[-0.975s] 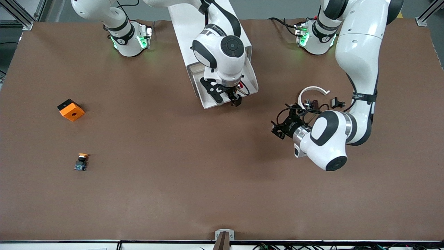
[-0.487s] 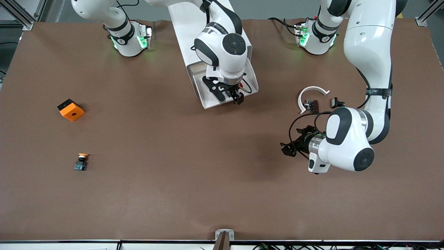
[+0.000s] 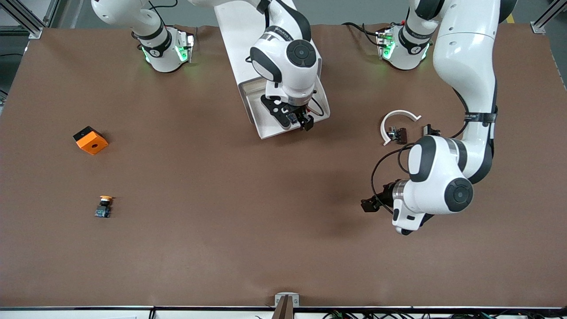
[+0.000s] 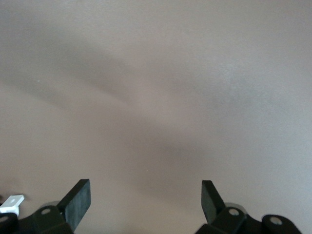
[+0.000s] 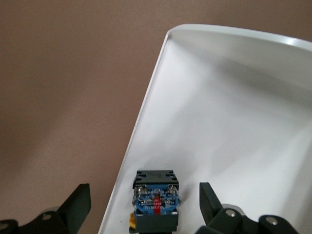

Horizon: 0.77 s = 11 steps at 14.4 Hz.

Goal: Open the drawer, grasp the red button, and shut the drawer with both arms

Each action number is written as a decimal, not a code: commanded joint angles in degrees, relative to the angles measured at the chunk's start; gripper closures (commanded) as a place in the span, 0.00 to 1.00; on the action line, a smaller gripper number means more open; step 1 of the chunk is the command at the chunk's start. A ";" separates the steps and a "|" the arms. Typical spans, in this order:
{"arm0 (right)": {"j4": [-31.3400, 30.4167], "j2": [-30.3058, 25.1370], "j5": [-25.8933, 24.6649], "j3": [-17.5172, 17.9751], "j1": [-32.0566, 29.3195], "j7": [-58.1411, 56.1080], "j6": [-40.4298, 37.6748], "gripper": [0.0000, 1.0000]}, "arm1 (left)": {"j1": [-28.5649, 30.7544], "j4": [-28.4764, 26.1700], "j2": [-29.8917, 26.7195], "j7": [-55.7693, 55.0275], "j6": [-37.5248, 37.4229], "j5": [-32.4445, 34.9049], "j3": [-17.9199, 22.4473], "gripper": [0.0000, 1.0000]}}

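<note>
1. The right arm's small black two-finger gripper (image 5: 145, 207) hangs over the pulled-out shallow white tray drawer (image 5: 234, 122), its jaws spread wide and holding nothing.
2. Straight between those open fingers, inside the tray and just beside its curved rim, lies the small push-button with a black and blue body (image 5: 156, 200). In the right wrist view I see its blue terminal end. Its cap is hidden, apart from a small orange-yellow sliver at its edge, so I cannot confirm the colour.
3. The button's long axis seems to run across the line between the two fingers, so they flank its black sides. A plain descent and squeeze looks like all the next move needs.
4. In the front view the right gripper (image 3: 297, 120) sits over the drawer's open end (image 3: 270, 128), so the right arm is plainly the nearer one.
5. Well apart, toward the left arm's end of the table, the left arm's black gripper (image 4: 145, 202) hovers over bare brown tabletop (image 4: 156, 87), jaws spread, empty, still moving.
</note>
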 commanded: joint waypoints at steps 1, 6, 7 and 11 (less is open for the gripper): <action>1.15 0.70 0.82 -0.26 0.41 -0.64 -0.60 0.02 | -1.84 -0.90 -0.71 0.88 1.50 1.35 0.21 0.00; 1.15 0.78 0.65 -0.26 0.85 -0.64 -0.42 0.06 | -4.74 -0.99 -1.06 1.24 3.34 1.53 0.30 0.00; 1.15 0.78 0.65 -0.26 0.85 -0.64 -0.42 0.06 | -5.27 -0.99 -1.15 1.24 4.13 1.53 0.30 0.00; 1.15 1.57 0.64 -0.26 1.02 -0.46 -0.33 0.11 | -7.82 -1.78 -1.41 1.24 7.21 2.41 0.30 0.00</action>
